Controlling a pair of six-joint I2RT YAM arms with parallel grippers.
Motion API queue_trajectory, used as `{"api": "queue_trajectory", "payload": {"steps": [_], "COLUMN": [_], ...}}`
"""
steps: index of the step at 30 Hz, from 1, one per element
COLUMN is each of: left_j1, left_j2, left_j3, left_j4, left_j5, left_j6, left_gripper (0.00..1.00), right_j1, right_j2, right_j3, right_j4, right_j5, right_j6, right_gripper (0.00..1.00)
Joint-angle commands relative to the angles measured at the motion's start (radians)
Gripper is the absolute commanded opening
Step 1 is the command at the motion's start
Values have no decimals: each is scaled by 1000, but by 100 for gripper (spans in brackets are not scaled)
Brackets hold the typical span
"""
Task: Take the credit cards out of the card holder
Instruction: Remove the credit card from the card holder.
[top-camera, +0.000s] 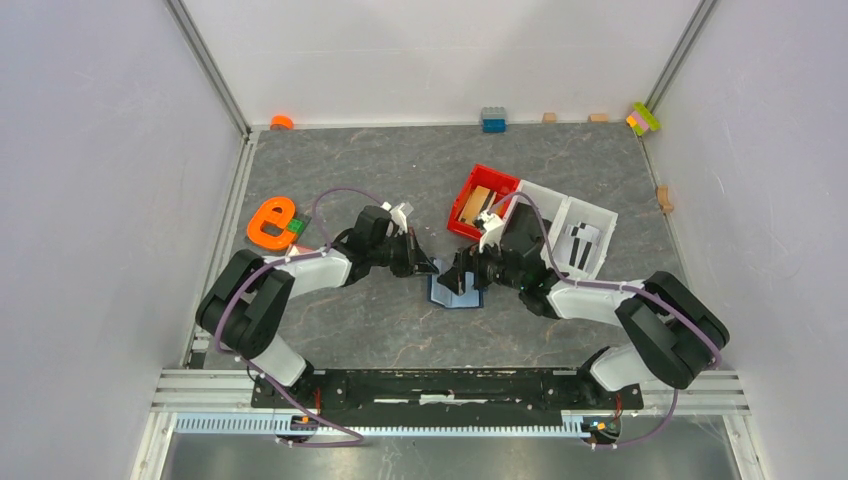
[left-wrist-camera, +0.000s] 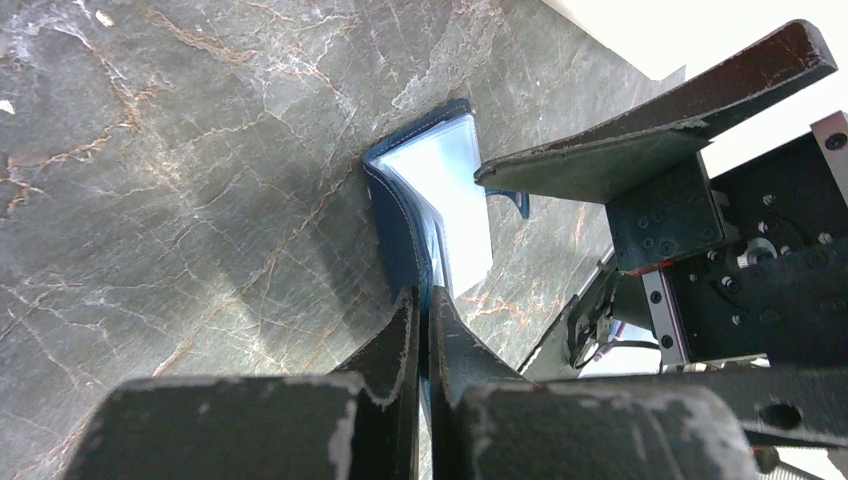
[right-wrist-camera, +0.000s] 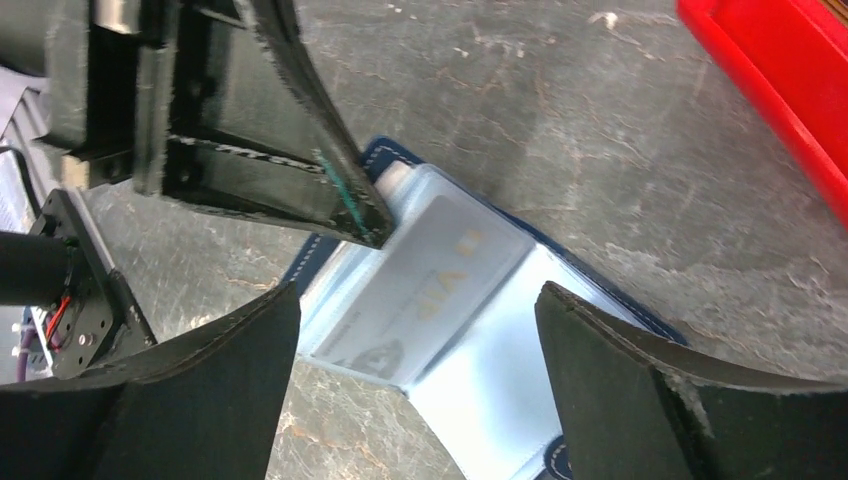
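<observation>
Top external view, left to right: an orange letter-shaped piece (top-camera: 270, 222) lies at the left of the table, well apart from the work. The left gripper (top-camera: 424, 264) reaches in from the left to the card holder (top-camera: 455, 293), which lies opened out on the table between the two arms. Left wrist view: the left fingers (left-wrist-camera: 400, 340) are pressed together on the holder's dark cover edge.

The right gripper (top-camera: 466, 272) hangs over the holder from the right. Its fingers (right-wrist-camera: 210, 380) are spread wide and touch nothing. Right wrist view: between them, one credit card (right-wrist-camera: 435, 285) sits under the clear pocket of the light blue lining. Its long axis runs at a steep slant to the line from one right finger to the other.

The right arm is therefore the one placed to draw the card, and it would likely need a wrist turn first. Which end of the pocket is open cannot be told. A red tray (top-camera: 488, 170) and a white tray (top-camera: 600, 215) stand just behind the right arm.
</observation>
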Motion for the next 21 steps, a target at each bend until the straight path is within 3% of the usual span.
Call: {"api": "queue_trajectory", "payload": {"steps": [1,4,14,21], "left_j1": [-6,-5,-5,-5], "left_j2": [-35,-47,-65,-65], "left_j3": [7,1,-5,-6], "left_j4": [26,26,28,34], "left_j5": [12,1,-2,9], "left_j6": [34,35,37,31], "left_gripper": [2,2,2,2], "right_j1": [29,50,63,65], "right_j2": [-26,-39,33,29], "right_j3": [-7,6,78,98], "right_j4": [108,66,-62,-119], "right_j5": [-57,-7,75,126], "right_j6": [1,-22,-44,-63], "right_gripper": [94,94,81,80]}}
